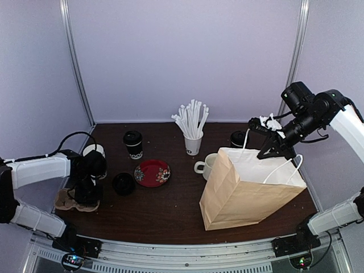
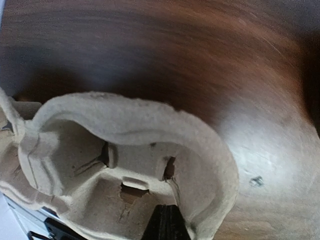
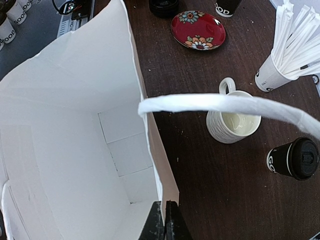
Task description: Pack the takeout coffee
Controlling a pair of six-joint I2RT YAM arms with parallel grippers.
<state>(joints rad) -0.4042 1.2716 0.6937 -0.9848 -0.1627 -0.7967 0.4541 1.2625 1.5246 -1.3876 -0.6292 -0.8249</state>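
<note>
2 white coffee cups (image 1: 133, 143), black-lidded and black-banded, stand upright. The right gripper (image 3: 165, 207) pinches the bag (image 3: 75, 100) rim. The left gripper (image 2: 164, 220) is closed by the carrier (image 2: 125, 120).

A dark brown, wood-grained worktop (image 1: 170, 210) spreads beneath both pairs of jaws. Beyond them rises a plain, pale lilac back wall (image 1: 182, 57). A matching left wall (image 1: 34, 74) stands outside the left jaws and a right wall (image 1: 335, 45) outside the right jaws. Slim metal posts (image 1: 77, 62) mark the far corners. An aluminium rail (image 1: 187, 250) edges the worktop on the near side, behind the jaws. Ahead and right of the left jaws, a soft gleam of light (image 2: 260, 145) lies on the wood.
</note>
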